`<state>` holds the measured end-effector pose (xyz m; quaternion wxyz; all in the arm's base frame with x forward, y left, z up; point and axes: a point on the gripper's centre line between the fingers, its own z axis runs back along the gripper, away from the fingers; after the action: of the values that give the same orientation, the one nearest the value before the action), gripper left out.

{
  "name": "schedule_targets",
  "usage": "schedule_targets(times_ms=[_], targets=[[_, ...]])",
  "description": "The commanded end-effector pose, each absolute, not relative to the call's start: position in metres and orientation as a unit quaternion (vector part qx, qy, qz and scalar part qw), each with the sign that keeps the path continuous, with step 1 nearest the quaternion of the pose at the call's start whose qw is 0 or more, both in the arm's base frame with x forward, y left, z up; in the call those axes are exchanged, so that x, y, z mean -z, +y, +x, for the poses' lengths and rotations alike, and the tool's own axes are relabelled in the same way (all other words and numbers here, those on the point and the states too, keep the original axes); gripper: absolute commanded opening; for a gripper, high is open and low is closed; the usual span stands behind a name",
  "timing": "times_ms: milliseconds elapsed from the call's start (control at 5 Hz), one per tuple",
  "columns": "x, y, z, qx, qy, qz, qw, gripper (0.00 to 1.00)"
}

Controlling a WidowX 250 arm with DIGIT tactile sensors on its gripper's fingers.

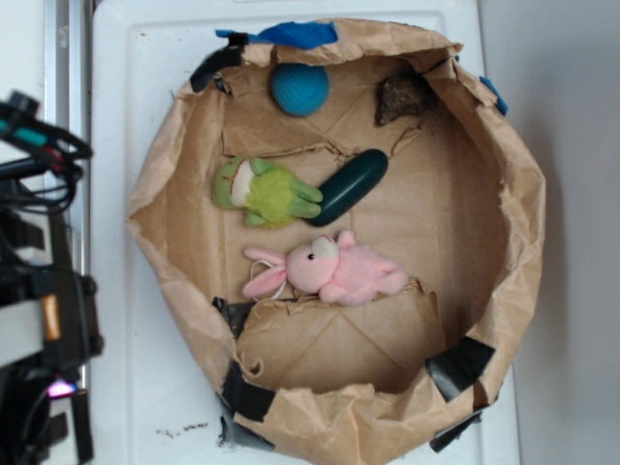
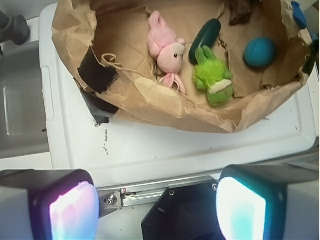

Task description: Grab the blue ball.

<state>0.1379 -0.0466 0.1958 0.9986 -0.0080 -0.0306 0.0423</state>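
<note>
The blue ball (image 1: 299,89) is small, teal-blue and textured. It lies on the floor of a low brown paper bag ring (image 1: 155,194), against its far wall. In the wrist view the ball (image 2: 260,52) is at the upper right. My gripper (image 2: 157,210) is open and empty. Its two glowing pads are wide apart over the white surface's left edge, outside the bag and far from the ball. In the exterior view the gripper (image 1: 44,262) is at the left edge, mostly cut off.
Inside the bag lie a pink plush bunny (image 1: 329,268), a light green plush toy (image 1: 266,191), a dark green oblong toy (image 1: 349,186) and a brown lump (image 1: 402,97). Blue tape (image 1: 295,34) sits on the far rim. The bag stands on a white surface (image 1: 126,87).
</note>
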Motion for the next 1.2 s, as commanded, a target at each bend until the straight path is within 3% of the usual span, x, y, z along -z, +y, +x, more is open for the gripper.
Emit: schedule_targets(times_ms=[0, 800, 1000], targets=[[-0.213, -0.003, 0.155, -0.072, -0.089, -0.015, 0.993, 1.0], [-0.213, -0.003, 0.155, -0.072, -0.089, -0.015, 0.993, 1.0], [-0.213, -0.001, 0.192, -0.059, -0.095, 0.001, 0.994, 1.0]])
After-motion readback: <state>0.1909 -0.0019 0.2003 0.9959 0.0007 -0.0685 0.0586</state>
